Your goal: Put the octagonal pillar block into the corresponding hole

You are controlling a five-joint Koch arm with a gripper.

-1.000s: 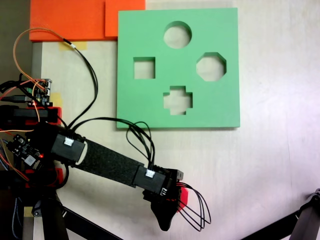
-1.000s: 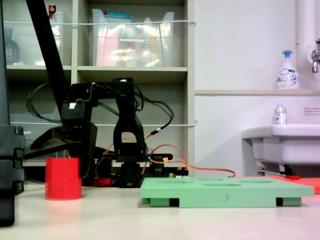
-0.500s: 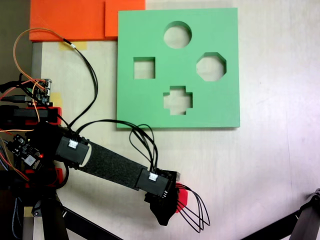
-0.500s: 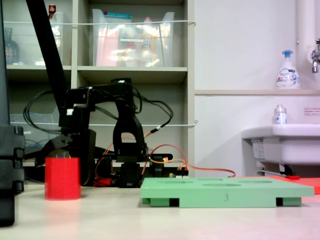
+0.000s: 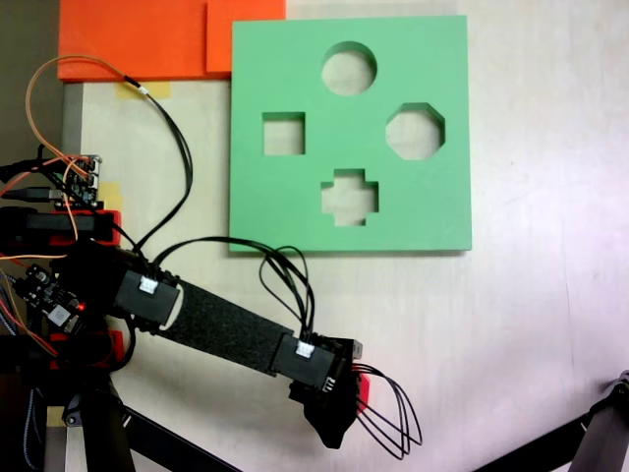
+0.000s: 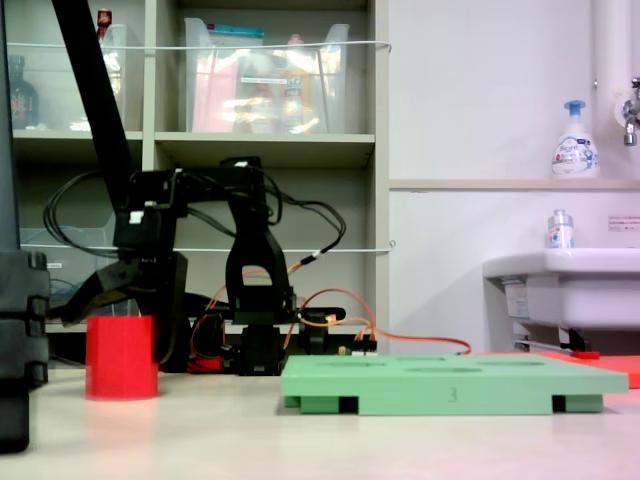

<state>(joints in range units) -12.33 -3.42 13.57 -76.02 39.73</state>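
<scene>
1. Octagonal pillar block: red, upright on the table, well apart from the green board.
2. Gripper: directly over the block; whether it grips cannot be told.
3. Octagonal hole: right side of board in the top-down fixed view.

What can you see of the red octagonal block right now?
The octagonal pillar block is bright red and looks like matte foam. In the side-on fixed view it stands upright on the table as a plain short column, apart from the green board, to its left. The gripper hangs right at its top; the jaws are part shut, but whether they grip it cannot be told. From above, only a red sliver shows beside the arm, so its eight-sided top is hidden.
</scene>
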